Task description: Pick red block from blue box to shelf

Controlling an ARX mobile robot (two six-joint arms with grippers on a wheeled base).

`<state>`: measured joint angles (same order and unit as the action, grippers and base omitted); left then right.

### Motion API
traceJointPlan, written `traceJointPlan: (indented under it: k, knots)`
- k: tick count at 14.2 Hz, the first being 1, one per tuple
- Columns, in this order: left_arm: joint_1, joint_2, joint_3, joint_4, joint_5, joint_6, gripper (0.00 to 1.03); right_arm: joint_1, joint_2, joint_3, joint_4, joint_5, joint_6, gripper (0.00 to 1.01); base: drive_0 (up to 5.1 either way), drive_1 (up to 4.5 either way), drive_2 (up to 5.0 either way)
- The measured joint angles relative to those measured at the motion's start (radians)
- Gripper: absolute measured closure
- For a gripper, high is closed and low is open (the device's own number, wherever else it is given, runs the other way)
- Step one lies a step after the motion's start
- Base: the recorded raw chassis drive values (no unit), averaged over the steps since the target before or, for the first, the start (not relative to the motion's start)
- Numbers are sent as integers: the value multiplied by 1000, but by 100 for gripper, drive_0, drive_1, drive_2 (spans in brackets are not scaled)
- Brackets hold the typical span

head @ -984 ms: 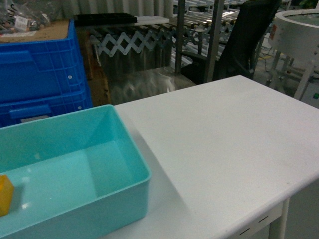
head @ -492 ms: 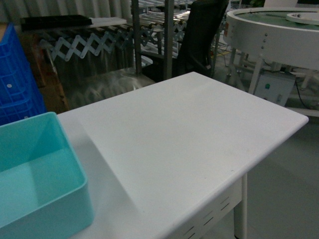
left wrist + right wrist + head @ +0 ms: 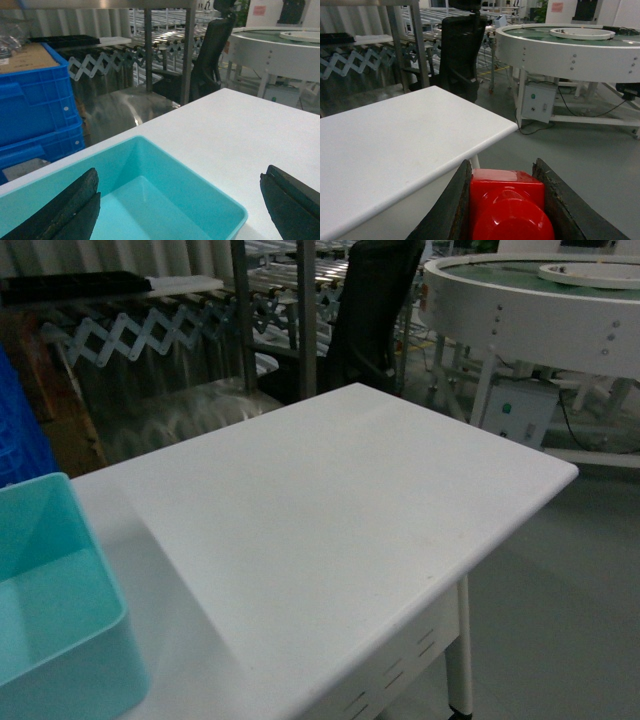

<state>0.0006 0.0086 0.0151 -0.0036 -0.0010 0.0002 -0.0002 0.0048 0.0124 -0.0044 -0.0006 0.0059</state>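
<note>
Red block [image 3: 507, 202] clamped between the 2 dark fingers [image 3: 451, 210] of the right gripper [image 3: 506, 210], round stud facing the wrist camera, glossy top catching light. Held off the edge of the white table [image 3: 395, 135], over grey floor [image 3: 580, 155], well apart from the blue box [image 3: 165, 195]. Left gripper [image 3: 180, 205] spread wide, 1 black finger [image 3: 70, 207] at the lower left and the other at the lower right of its wrist view, nothing between them, hovering above the box's near corner. Box seen resting on the table's left part, only its corner [image 3: 60, 610] showing in the head view; inside looked bare as far as visible. Shelf [image 3: 190, 50] standing behind the table, shiny steel uprights and a rail across the top. Stacked dark blue crates [image 3: 35, 100] left of it, a black chair [image 3: 462, 47] at the table's far corner, a round white platform [image 3: 570, 45] to the right.
</note>
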Motion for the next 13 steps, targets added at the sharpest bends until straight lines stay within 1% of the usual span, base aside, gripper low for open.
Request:
traceJointPlan:
  k: [13]
  knots:
    - [0, 0, 0, 0, 0, 0, 5, 0, 0, 0, 0, 0, 0, 72, -157, -157, -157]
